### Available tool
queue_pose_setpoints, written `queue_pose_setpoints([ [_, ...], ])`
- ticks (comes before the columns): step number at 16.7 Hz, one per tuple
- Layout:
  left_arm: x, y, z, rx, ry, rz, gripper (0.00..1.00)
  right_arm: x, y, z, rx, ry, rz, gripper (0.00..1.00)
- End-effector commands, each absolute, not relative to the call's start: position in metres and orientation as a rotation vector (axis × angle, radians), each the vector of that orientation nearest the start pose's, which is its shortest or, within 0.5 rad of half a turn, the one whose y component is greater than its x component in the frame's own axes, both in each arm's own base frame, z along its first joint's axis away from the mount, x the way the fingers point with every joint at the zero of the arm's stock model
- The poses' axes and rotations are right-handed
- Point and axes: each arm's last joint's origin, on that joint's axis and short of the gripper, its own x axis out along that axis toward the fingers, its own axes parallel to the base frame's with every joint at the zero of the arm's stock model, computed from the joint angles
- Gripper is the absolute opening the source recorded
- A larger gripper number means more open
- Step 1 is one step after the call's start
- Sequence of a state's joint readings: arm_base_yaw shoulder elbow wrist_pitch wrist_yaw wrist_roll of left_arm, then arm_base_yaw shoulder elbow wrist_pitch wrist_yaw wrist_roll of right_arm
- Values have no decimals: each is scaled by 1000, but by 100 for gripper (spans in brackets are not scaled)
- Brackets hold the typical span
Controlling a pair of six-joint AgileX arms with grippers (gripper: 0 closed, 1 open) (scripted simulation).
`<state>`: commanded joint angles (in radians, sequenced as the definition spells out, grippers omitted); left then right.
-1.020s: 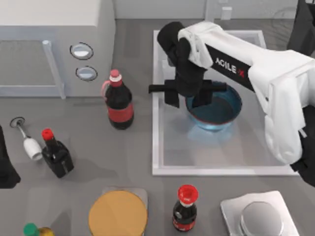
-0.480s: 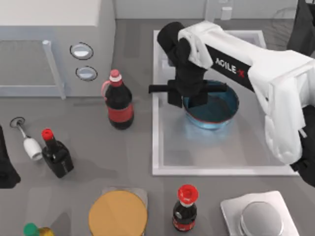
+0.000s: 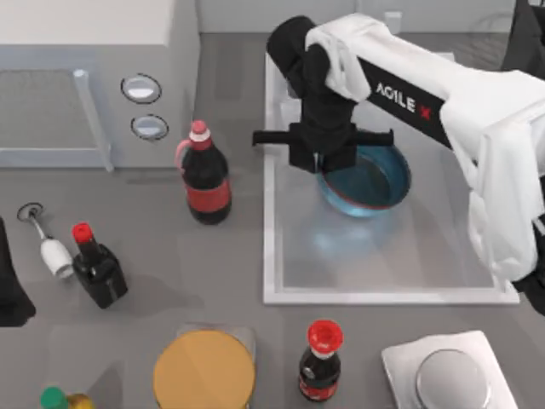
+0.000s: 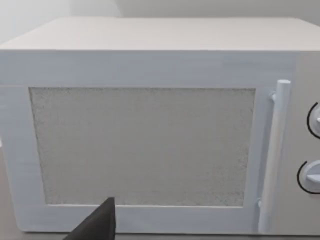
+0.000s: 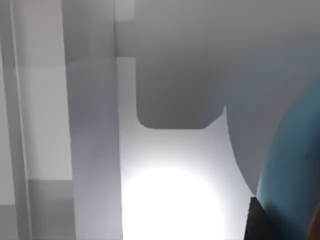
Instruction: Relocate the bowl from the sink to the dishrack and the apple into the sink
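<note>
- Currently gripping the bowl [image 3: 364,181] by its left rim: right gripper [image 3: 325,159] clamped on the rim, the bowl looking raised off the sink [image 3: 281,256] floor near the back-left corner of the basin.
- Hanging directly under and to the right of the fingers; round, so no long axis to line up.
- Judging the lift-and-carry to the dishrack as the step in hand; dishrack location hard to confirm from these views.
- Not spotting the apple.
- Parking the left arm at the tabletop's left edge, facing the microwave [image 4: 150,125]; grip state impossible to tell.
- Watching the cola bottle [image 3: 204,175] just left of the sink and the faucet post [image 3: 391,21] at the back edge.
</note>
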<state>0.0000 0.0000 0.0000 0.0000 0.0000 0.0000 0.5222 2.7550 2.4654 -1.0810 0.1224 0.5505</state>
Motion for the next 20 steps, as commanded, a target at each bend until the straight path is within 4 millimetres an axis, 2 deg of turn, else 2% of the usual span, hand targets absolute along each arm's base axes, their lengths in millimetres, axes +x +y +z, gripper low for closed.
queue_pose_setpoints([
  [3,106,-1,160,0,0,0,100,445,282,146,45,1320,-23,0],
  [5,106,-1,160,0,0,0,100,420,287,187,60,1310,-31,0],
  [8,106,-1,160,0,0,0,100,369,293,245,73,1308,-36,0],
  [11,106,-1,160,0,0,0,100,310,295,290,71,1319,-32,0],
  [13,106,-1,160,0,0,0,100,271,291,313,61,1330,-27,0],
  [16,106,-1,160,0,0,0,100,220,282,336,39,1348,-18,0],
  [18,106,-1,160,0,0,0,100,196,275,344,24,1358,-13,0],
  [20,106,-1,160,0,0,0,100,182,271,349,13,1365,-11,0],
])
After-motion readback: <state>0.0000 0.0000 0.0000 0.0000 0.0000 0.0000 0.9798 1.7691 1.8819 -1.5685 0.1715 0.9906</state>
